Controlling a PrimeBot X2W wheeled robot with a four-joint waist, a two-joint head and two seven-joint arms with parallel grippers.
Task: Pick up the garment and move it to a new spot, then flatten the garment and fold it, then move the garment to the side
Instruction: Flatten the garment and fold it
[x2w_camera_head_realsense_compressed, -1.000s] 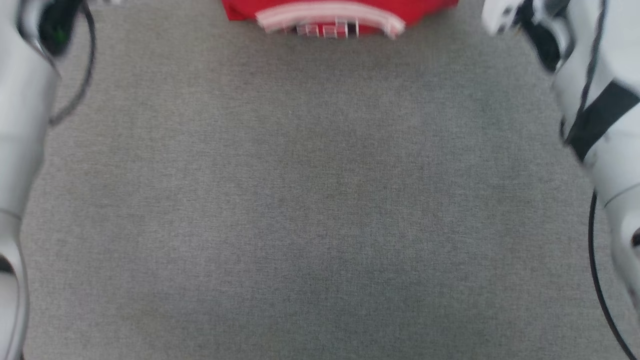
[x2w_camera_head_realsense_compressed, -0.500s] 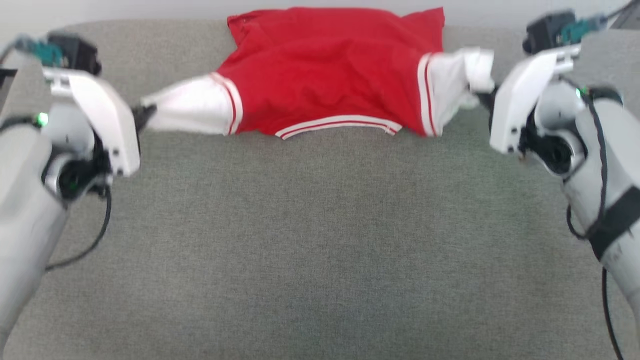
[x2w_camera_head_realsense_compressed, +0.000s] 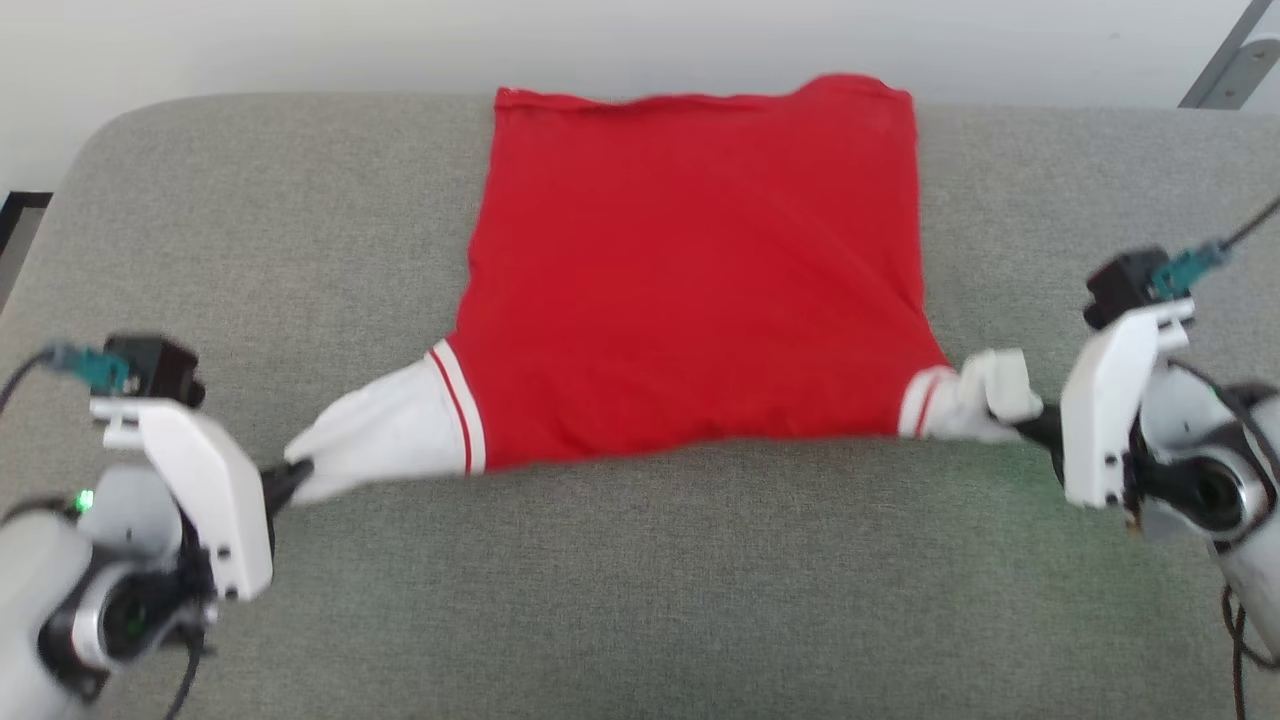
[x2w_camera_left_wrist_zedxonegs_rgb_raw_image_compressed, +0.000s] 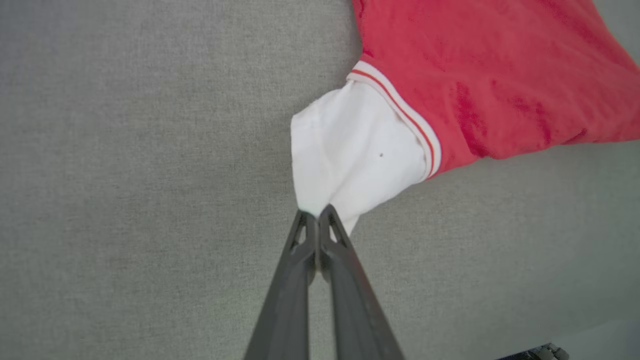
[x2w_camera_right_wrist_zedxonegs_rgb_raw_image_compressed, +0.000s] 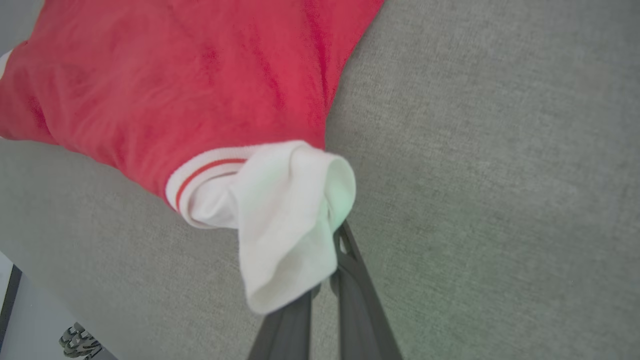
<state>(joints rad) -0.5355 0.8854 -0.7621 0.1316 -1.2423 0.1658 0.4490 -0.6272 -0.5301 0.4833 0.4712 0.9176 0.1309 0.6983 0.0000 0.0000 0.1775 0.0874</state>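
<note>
Red soft-fabric T-shirt (x2w_camera_head_realsense_compressed: 700, 270), white short sleeves, lies between grippers. Left gripper (x2w_camera_head_realsense_compressed: 292, 477) clamps one sleeve; right gripper (x2w_camera_head_realsense_compressed: 1030, 425), the other.

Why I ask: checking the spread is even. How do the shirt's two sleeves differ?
The left sleeve is stretched long and smooth, tapering to a point; the right sleeve is bunched and folded over. The left gripper pinches its sleeve's tip; the right sleeve drapes over the fingers of the right gripper. Both are white with a red-striped band.
</note>
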